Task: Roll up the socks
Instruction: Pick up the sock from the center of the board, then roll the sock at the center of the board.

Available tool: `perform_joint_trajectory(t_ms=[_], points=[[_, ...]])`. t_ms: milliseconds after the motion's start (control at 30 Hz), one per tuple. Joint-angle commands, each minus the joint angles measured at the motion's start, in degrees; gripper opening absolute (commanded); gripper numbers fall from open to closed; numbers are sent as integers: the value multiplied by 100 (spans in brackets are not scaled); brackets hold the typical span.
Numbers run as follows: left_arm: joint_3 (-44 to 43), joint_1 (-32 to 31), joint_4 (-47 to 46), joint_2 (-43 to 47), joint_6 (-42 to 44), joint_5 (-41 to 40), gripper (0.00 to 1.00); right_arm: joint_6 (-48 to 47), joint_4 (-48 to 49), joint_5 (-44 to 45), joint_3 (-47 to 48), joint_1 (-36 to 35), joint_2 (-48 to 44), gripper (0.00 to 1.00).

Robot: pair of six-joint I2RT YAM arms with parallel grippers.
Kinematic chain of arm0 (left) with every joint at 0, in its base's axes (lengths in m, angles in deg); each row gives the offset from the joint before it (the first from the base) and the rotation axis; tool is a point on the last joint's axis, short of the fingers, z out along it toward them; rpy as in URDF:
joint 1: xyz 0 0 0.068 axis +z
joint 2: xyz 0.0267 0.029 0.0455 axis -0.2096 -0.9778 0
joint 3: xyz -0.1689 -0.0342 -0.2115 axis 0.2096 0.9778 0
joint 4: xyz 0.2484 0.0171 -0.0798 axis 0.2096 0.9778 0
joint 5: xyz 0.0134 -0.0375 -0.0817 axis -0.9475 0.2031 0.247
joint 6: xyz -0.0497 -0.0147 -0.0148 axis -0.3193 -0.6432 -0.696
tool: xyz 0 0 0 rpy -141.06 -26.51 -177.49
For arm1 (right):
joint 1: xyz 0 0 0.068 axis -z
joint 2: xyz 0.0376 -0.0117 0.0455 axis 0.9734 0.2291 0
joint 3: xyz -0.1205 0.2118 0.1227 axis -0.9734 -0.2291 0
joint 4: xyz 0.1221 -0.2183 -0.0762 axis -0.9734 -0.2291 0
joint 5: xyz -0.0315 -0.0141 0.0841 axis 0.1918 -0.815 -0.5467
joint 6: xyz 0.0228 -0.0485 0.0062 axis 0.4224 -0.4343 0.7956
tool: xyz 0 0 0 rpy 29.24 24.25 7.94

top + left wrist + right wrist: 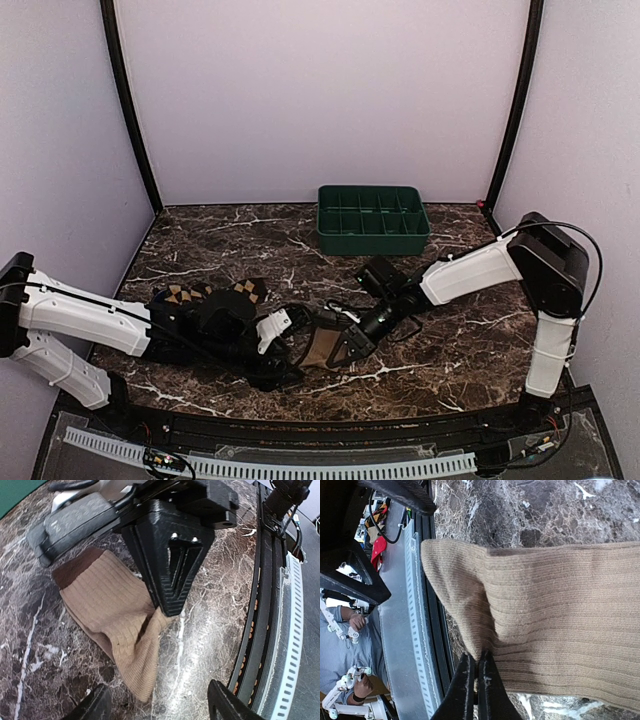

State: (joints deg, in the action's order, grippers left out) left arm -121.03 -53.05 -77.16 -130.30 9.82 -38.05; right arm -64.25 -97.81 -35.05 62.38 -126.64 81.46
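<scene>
The tan sock is pinched between the closed fingers of the right gripper; the left gripper is held spread, the sock's end between its fingertips.

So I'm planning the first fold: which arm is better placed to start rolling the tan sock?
Probably the right. The right gripper is shut on a fold of the tan sock, so it could turn it over. The left gripper is open near the sock's end, holding nothing.
</scene>
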Motion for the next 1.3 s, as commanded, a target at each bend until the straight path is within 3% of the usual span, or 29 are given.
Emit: perform_joint_trajectory(t_ms=[0,667,800,1000,1267], points=[[-70,-145,-252,56,449,-179,69,-102,-15,-194,-88,49,1,0],[-591,-655,-39,-846,1352,-1116,64,-257,-185,-330,-100,76,-1,0],[-645,-657,-44,-933,1447,-1131,56,-278,-197,-360,-104,83,25,0],[-698,-657,39,-1035,1473,-1140,33,-304,-219,-383,-115,111,30,0],[-659,-657,60,-1015,1451,-1133,27,-313,-232,-401,-108,127,36,0]])
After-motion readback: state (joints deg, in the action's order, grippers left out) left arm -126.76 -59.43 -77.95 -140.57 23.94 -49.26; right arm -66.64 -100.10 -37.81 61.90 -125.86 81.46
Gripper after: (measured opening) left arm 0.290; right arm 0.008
